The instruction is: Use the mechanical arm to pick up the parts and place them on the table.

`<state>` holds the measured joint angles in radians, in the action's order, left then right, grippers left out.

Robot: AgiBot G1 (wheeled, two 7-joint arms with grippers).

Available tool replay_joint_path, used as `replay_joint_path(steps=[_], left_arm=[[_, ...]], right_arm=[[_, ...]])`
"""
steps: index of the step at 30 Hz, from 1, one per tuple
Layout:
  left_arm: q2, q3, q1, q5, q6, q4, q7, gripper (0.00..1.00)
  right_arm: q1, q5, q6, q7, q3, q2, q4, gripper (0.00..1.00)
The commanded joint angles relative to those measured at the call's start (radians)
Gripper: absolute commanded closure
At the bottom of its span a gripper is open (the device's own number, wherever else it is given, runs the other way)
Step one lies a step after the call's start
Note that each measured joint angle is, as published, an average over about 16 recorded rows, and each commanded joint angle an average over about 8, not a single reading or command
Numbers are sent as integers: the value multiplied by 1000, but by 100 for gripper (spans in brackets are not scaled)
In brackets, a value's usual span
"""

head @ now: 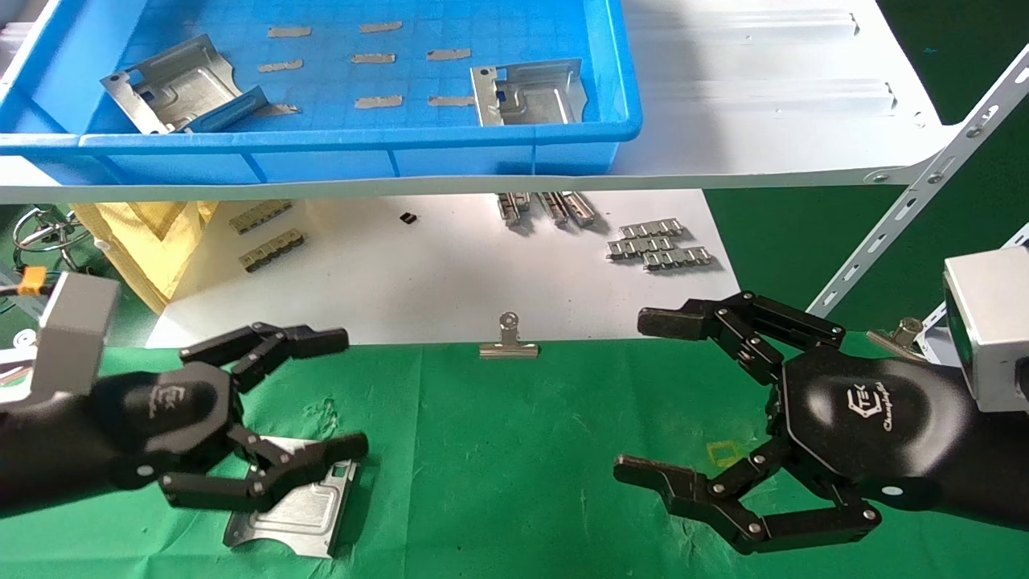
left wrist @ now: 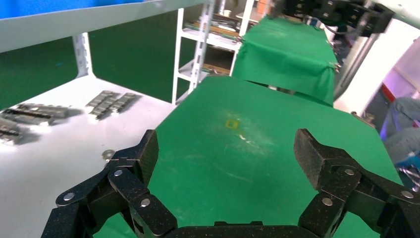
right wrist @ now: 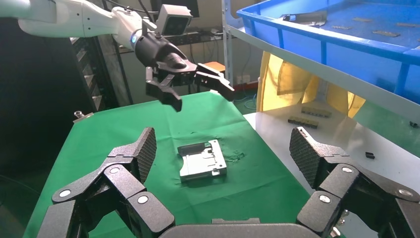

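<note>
One silver part (head: 299,511) lies flat on the green table (head: 514,450) at the front left; it also shows in the right wrist view (right wrist: 202,160). My left gripper (head: 344,394) hovers above it, open and empty, clear of the part. In the left wrist view the left gripper (left wrist: 229,151) has only green cloth (left wrist: 233,168) between its fingers. My right gripper (head: 641,396) is open and empty over the table's right side, its own view (right wrist: 225,151) looking towards the part. Two more parts (head: 181,84) (head: 526,92) lie in the blue bin (head: 321,149).
The blue bin stands on a white metal shelf (head: 764,96) with a slanted brace (head: 916,193) at the right. A white sheet (head: 434,273) behind the green cloth holds ridged metal strips (head: 659,245). A silver binder clip (head: 508,342) sits at its front edge. A yellow bag (head: 153,241) lies at the left.
</note>
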<state>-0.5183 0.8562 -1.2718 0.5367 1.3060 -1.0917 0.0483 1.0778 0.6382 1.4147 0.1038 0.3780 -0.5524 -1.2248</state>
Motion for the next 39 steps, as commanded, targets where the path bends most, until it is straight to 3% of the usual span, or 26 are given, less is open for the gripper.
replay_joint_path(steps=[1,39], left_arm=[[-4,-25,8,8,8,-8,-10,0],[-79,-489,167,165,161,-163,-200,0]], right_arm=[[0,0,0,0,0,0,0,0],[0,0,0,0,0,0,0,0]])
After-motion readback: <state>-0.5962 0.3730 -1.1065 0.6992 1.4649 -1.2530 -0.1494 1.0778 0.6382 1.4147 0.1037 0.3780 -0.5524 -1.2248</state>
